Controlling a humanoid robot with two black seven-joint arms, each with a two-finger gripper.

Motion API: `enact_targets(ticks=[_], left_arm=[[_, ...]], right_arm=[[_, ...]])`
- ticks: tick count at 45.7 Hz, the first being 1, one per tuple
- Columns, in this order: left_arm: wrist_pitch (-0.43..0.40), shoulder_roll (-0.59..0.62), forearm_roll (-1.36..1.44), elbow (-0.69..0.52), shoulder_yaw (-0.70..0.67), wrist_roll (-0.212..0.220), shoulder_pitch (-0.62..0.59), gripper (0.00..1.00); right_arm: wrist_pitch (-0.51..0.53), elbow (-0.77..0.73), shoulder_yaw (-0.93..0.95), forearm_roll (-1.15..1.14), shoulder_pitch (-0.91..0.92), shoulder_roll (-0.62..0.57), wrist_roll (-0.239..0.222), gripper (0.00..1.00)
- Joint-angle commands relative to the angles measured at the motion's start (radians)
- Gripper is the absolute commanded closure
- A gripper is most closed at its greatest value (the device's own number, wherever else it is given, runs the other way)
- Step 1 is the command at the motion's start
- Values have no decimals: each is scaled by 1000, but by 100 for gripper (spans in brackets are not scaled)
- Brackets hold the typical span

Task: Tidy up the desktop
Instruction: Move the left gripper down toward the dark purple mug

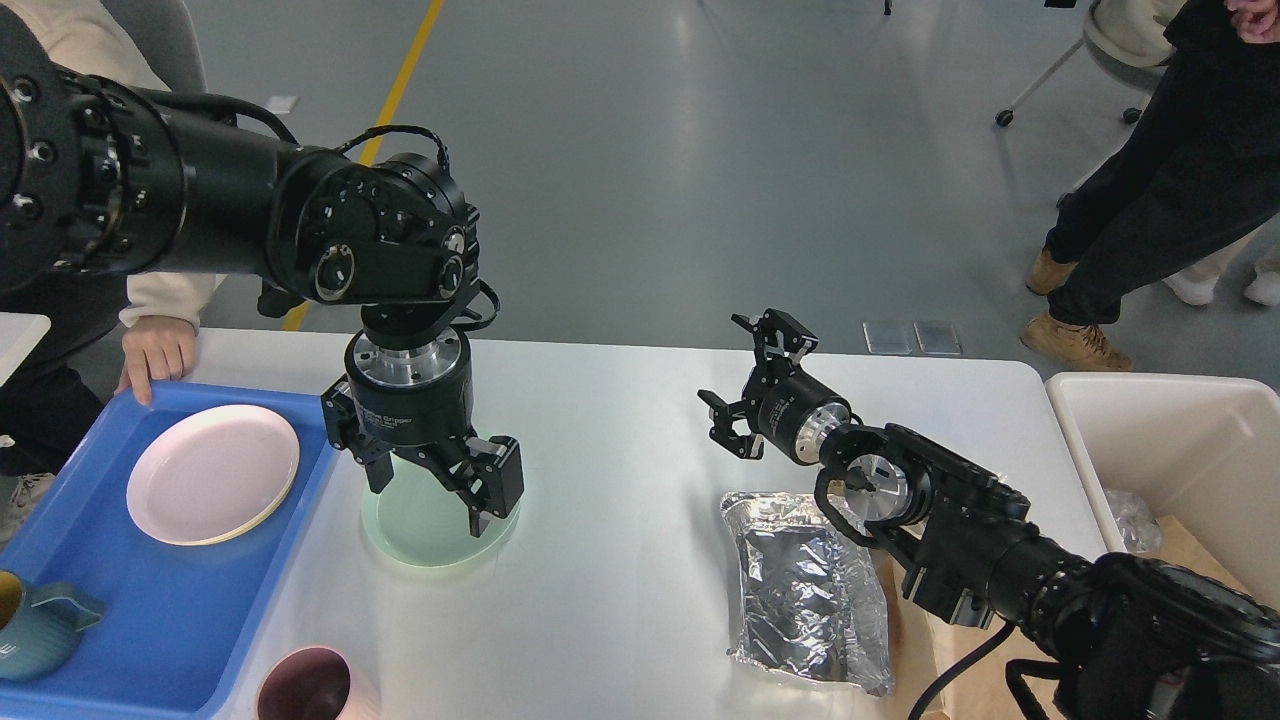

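The white desktop (620,420) spans the view. A pale green plate (425,525) lies on it left of centre. My left gripper (432,496) hangs open well above that plate, its fingers spread over the plate's middle and hiding its far part. My right gripper (752,383) stands open above the desktop at centre right, with nothing between its fingers. A crumpled silver foil bag (805,590) lies below the right wrist, near the front edge.
A blue tray (150,610) at the left holds a pink plate (213,474) and a teal mug (30,640). A dark pink cup (305,687) stands at the front edge. A cream bin (1180,440) is at the right. A person's hand (155,355) grips the tray's far edge.
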Motion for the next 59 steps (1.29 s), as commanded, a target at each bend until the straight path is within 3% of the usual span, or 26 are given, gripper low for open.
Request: enact_targets(ticks=[1,16,27,49,59], left_arm=[[0,-35,-1,-20,5,21,42,4],[0,-101,4,-18,8,29,212,4],[0,-101,4,2,22,133,329,4],[3,-63,5,15,96,126,346,4],[167,-55,2,28,97,112,386,4]], right_arm=[[0,0,0,0,0,0,0,0],[0,0,0,0,0,0,0,0],[0,0,-1,0,0,0,0,0],[0,1,0,0,0,0,-1,0],[0,1,0,0,0,0,0,0]])
